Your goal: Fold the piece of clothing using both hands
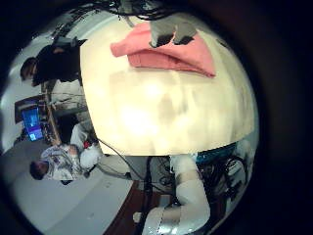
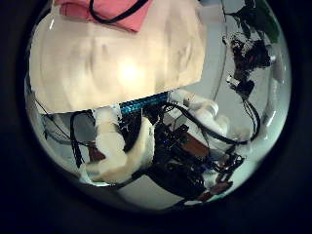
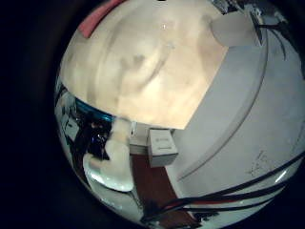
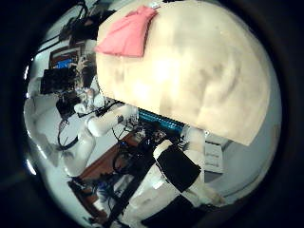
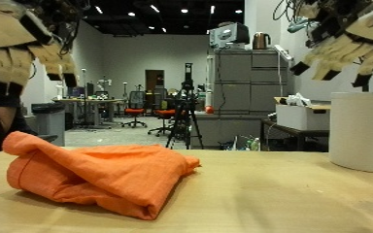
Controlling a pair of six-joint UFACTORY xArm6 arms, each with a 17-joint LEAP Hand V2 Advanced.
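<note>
From my seat at the outside view I see the orange piece of clothing (image 5: 103,177) lying bunched and roughly folded on the pale wooden table (image 5: 290,199), on the side nearer my left hand (image 5: 29,44). That hand hangs above the table, well clear of the cloth, its fingers hanging down loosely and holding nothing. My right hand (image 5: 346,41) is up over the far side of the table, well apart from the garment, fingers spread and relaxed, also with nothing in them. A tall white cylinder (image 5: 361,131) stands at the table's edge below the right hand. In the left little finger side palm view the garment (image 1: 164,52) lies on the tabletop (image 1: 171,108) with dark fingertips (image 1: 171,37) showing in front of it, not touching so far as I can tell. The left thumb side palm view catches only an edge of the cloth (image 2: 102,12) at the rim. The right thumb side palm view shows the garment (image 4: 126,34) near the far end of the table (image 4: 190,71); the right little finger side view has just a sliver of it (image 3: 100,17). I can read no writing or labels on the cloth or the table in any view.
</note>
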